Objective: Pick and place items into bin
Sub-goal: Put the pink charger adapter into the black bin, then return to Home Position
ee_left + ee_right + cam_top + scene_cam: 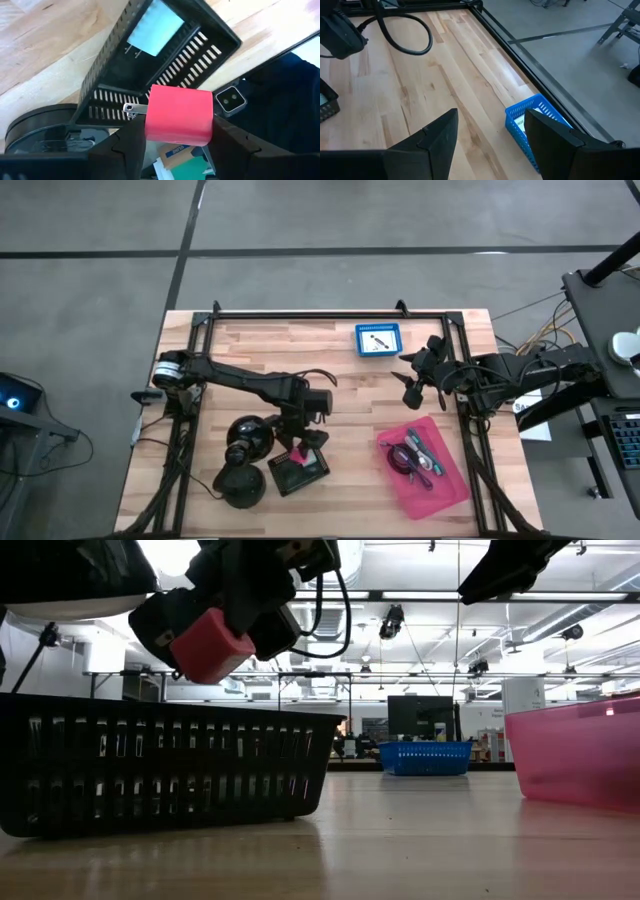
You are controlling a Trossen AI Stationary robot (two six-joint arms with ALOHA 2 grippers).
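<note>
The left pincer [175,137] grips a red plug block [179,115] above the black slotted bin [165,55]; centre it over the bin's opening, lower it inside the walls, then release; the right pincer [490,137] waits wide and empty near the blue basket [532,122].

Red-pink plastic plug block [179,116] with silver metal prongs [133,108]. Black slotted plastic basket [165,55], pale blue plug block with metal prongs inside. Blue mesh basket [378,339]. Pink plastic tray [452,480]. Pale striped wooden counter [350,410].
</note>
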